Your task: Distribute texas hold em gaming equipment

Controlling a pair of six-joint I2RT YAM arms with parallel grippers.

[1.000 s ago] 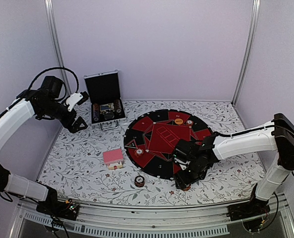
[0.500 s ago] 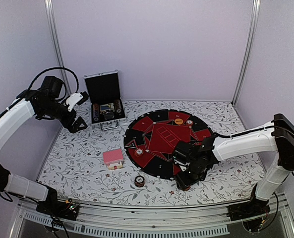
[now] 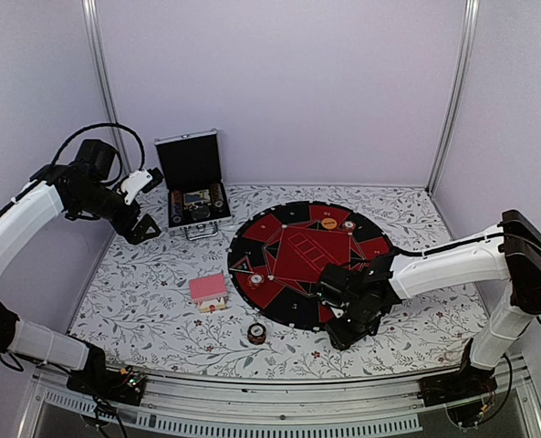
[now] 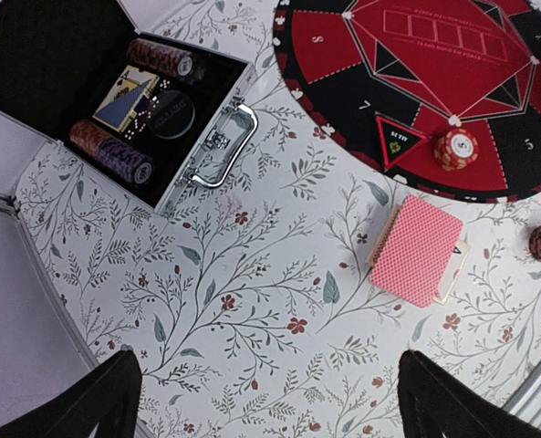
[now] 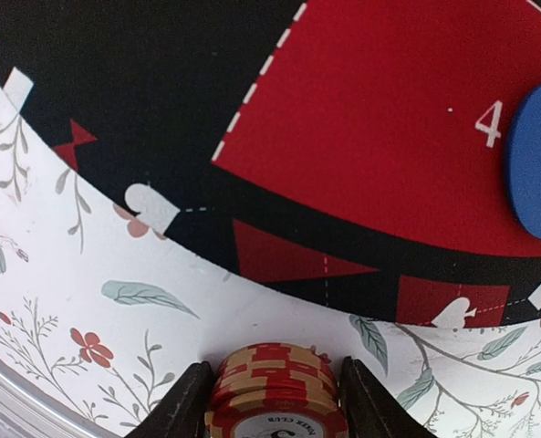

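My right gripper (image 5: 275, 401) is closing on a stack of red and orange striped poker chips (image 5: 275, 383), just off the near rim of the round red and black mat (image 5: 361, 137); in the top view it is at the mat's front right (image 3: 344, 330). A blue "BLIND" button (image 5: 536, 173) lies on the mat. My left gripper (image 4: 270, 401) is open and empty, high above the left of the table (image 3: 140, 208). The pink-backed cards with their box (image 4: 418, 249) lie left of the mat (image 3: 208, 290). One chip stack (image 4: 456, 148) stands on the mat.
The open silver-edged black case (image 4: 211, 137) holds chip rows and a card deck at the back left (image 3: 195, 187). Another chip stack (image 3: 256, 333) stands on the floral cloth in front of the mat. An orange button (image 3: 329, 223) and a chip (image 3: 348, 225) lie at the mat's far side.
My right gripper has closed further around the chip stack. The left arm has not moved.
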